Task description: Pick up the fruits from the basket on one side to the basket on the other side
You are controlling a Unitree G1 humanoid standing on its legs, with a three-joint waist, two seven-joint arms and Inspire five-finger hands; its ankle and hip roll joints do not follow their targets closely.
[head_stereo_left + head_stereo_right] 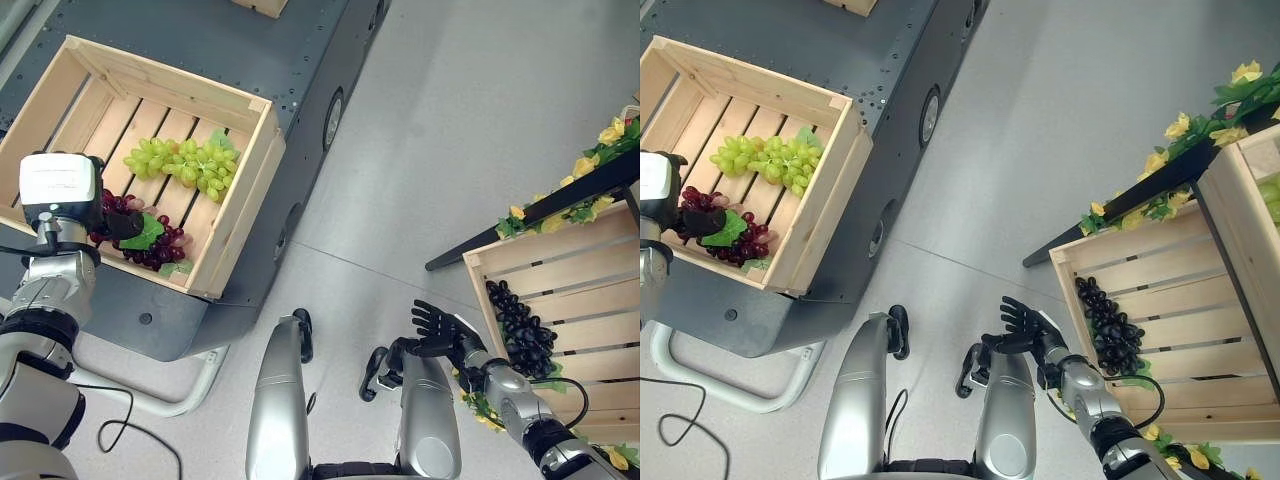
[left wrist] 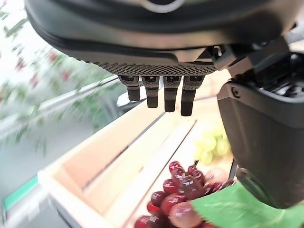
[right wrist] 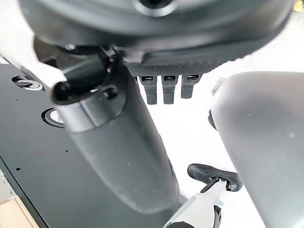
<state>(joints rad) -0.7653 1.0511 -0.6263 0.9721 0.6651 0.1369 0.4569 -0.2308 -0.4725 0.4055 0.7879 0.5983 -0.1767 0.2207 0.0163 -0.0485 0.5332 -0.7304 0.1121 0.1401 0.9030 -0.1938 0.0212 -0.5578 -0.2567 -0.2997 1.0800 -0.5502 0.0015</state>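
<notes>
At far left, your left hand [image 1: 118, 222] hangs inside the left crate [image 1: 245, 180], directly over the red grapes [image 1: 160, 245]. Its wrist view shows the fingers [image 2: 164, 97] straight and released, with nothing grasped, and the red bunch lying just beyond the thumb, beneath the palm. The bunch sits in the crate's near corner, its long axis running along the near wall. This is the relation your next move depends on: the fruit lies straight below this hand, so a descent and closure should suffice, judged from here. Just beyond lie the green grapes [image 1: 185, 165], near the crate's middle, apart from the red bunch. The crate rests on a dark platform [image 1: 300, 60].

At right, your right hand [image 1: 437, 328] hovers over the floor, fingers spread and released, empty, just beside the right crate [image 1: 520, 255]. That crate already holds black grapes [image 1: 522, 327], along its near-left side. The left hand is clearly nearer the remaining fruit.
</notes>
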